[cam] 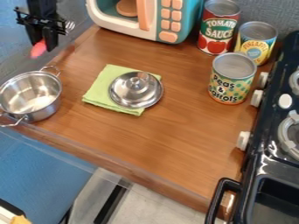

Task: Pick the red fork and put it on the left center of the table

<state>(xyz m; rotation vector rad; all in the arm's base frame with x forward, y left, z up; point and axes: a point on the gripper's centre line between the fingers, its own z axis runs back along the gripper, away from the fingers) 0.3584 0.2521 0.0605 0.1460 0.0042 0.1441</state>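
At the upper left, the black gripper (43, 43) hangs above the table's back left edge, over the gap beside the toy microwave. It is shut on the red fork (38, 49). The fork's red end sticks out below the fingers, and silver tines show just right of the gripper. Below them is the wooden table (187, 127), which the fork does not appear to touch.
A steel pot (32, 96) stands at the left edge. A metal lid (135, 89) lies on a green cloth (100, 90). The microwave (169, 22) is at the back, several cans (234, 78) at the back right, and a black stove (271, 144) along the right.
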